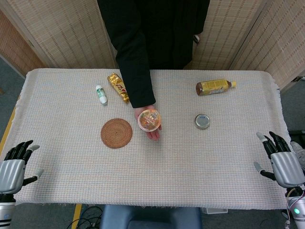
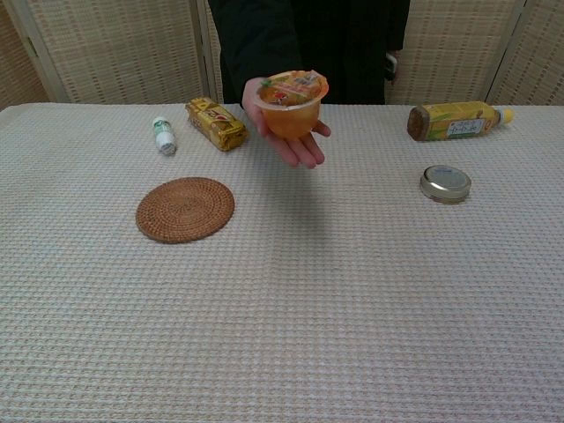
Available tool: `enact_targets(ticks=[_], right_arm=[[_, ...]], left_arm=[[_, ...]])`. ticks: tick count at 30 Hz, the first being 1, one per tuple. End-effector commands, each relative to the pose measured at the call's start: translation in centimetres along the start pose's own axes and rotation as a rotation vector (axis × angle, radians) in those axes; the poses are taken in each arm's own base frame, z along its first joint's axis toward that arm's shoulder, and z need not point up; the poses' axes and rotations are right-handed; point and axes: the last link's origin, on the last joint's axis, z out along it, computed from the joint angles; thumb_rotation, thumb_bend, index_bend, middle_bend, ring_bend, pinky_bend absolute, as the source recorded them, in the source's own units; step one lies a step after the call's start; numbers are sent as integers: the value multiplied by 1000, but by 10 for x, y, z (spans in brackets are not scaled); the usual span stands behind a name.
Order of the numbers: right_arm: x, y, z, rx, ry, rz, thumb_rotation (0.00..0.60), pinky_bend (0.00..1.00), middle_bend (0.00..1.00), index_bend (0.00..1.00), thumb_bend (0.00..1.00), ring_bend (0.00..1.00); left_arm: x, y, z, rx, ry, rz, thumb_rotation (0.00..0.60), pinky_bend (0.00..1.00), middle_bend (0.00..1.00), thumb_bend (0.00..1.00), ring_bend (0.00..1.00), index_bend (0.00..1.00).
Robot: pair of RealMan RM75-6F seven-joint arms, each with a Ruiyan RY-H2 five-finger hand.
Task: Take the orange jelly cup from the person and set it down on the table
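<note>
Orange jelly cup [image 2: 293, 104] sits on the person's upturned palm [image 2: 295, 141], raised above the table [image 1: 157, 176] near its middle, presumably offered for the taking. Going left to right: the left hand [image 1: 14, 164] waits at the near left edge, fingers spread and empty; then a small white bottle [image 1: 101, 94], a gold snack pack [image 1: 118, 86], a woven coaster [image 1: 116, 133], a round tin [image 1: 202, 121] and a tea bottle lying flat [image 1: 215, 87]; the right hand [image 1: 281, 160] mirrors the left, released, well apart from the cup.

Glossy translucent plastic jelly cup [image 2: 293, 104]; rough woven coaster [image 2: 185, 209]; matt textured tablecloth [image 2: 335, 300].
</note>
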Motion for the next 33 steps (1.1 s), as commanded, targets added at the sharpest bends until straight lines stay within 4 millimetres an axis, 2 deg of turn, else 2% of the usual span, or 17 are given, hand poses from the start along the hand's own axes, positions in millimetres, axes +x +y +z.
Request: enact_targets(ticks=[1,9,14,17,25,27,28,33], right_arm=[[0,0,0,-1,-2,0,600,74,145,47,288,51],[-1,-4,2,21,-14,0,600,74,145,47,288,51],[3,-20,16,89,-22,-12,600,74,143,47,287,51],[5,-40,32,161,-39,-25,600,74,140,47,282,51],[2,-118,84,398,-134,-65,600,74,108,46,275,51],[1,-131,92,427,-147,-68,600,74,96,43,275,51],[0,-147,103,468,-159,-64,600,74,87,39,275,50],[-7,-191,140,528,-218,-53,600,72,36,16,242,18]], left_arm=[[0,0,1,-1,-2,2,600,200,152,227,139,245],[0,1,1,-1,-13,4,600,200,153,227,139,245],[0,2,1,-1,-15,-1,600,200,153,227,139,245],[0,2,0,-4,-17,-2,600,200,152,227,139,245],[1,0,-5,-1,-8,-13,600,200,153,226,139,245],[1,-1,-6,0,-6,-12,600,200,152,227,139,245],[2,-3,-8,4,-7,-12,600,200,152,227,139,245],[2,-5,-12,11,3,-22,600,201,153,226,139,248]])
